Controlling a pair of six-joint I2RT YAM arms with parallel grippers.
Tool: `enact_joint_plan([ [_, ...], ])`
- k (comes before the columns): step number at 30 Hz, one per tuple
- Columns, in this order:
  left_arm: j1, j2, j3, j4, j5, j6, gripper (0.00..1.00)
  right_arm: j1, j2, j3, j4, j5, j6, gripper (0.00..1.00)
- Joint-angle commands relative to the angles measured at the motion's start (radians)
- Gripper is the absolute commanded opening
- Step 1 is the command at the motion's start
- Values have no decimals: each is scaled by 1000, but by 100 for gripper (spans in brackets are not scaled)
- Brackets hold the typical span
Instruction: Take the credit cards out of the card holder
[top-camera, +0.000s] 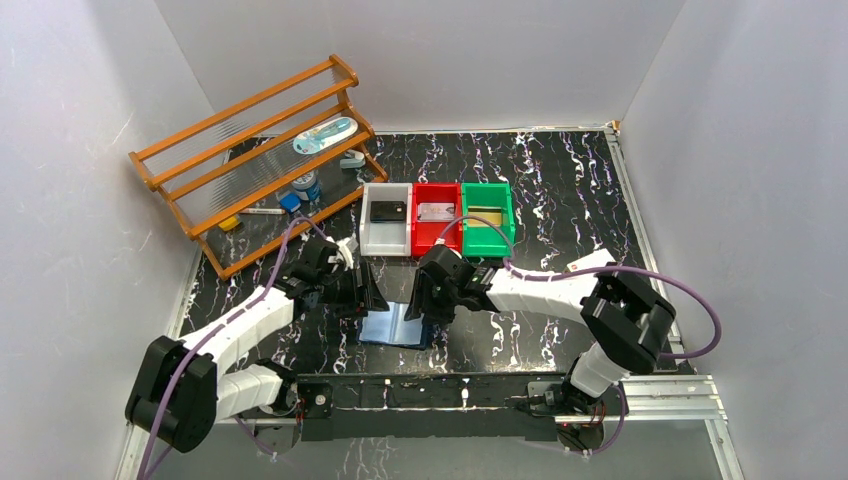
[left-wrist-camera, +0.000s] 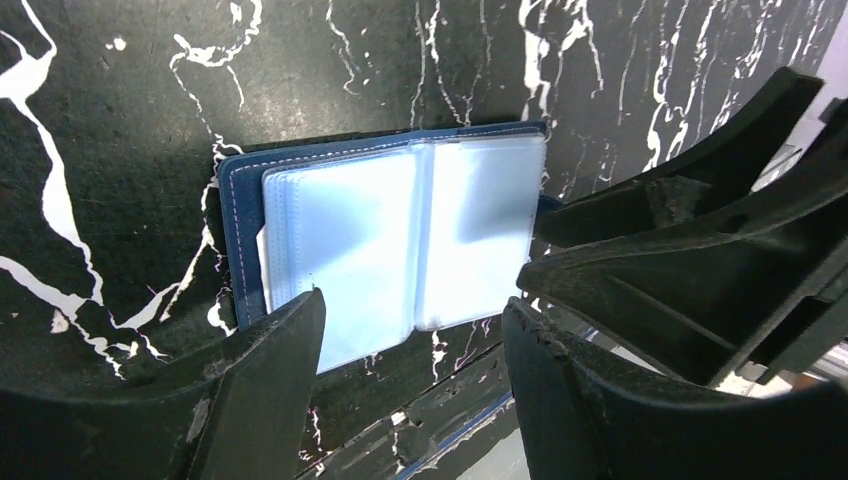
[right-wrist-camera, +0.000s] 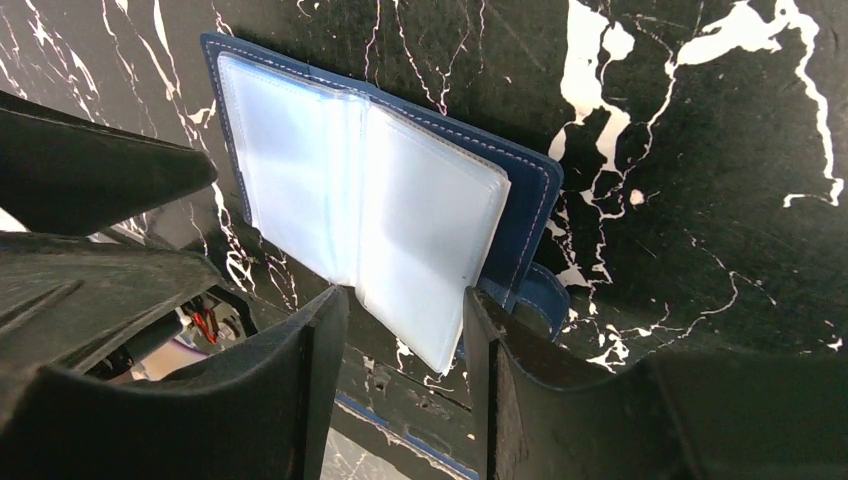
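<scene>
Card holder (left-wrist-camera: 400, 240): lies open on table (left-wrist-camera: 120, 100) between both grippers; pockets glare-washed, contents unreadable.
Left gripper (left-wrist-camera: 412, 305): jaws wide, empty, masking holder's near edge.
Right gripper (right-wrist-camera: 405, 298): jaws narrower, empty.

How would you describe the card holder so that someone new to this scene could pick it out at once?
On the black marbled table, look by the near edge, between the left gripper and the right gripper. The card holder lies open there like a book: navy cover, pale blue clear sleeves. Unlike the white bin, red bin and green bin behind it, it is flat.
</scene>
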Motion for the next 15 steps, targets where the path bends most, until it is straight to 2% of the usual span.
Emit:
enact_joint_plan([
  [1,-2,32,-19,10,45,-12,63,-8,19,2,17,-5,14,54],
  [13,-26,113,-41,17,48,-7,53,-18,40,4,-37,33,34,56],
  [15,-29,117,-44,17,47,-14,52,-22,45,3,-9,13,25,53],
])
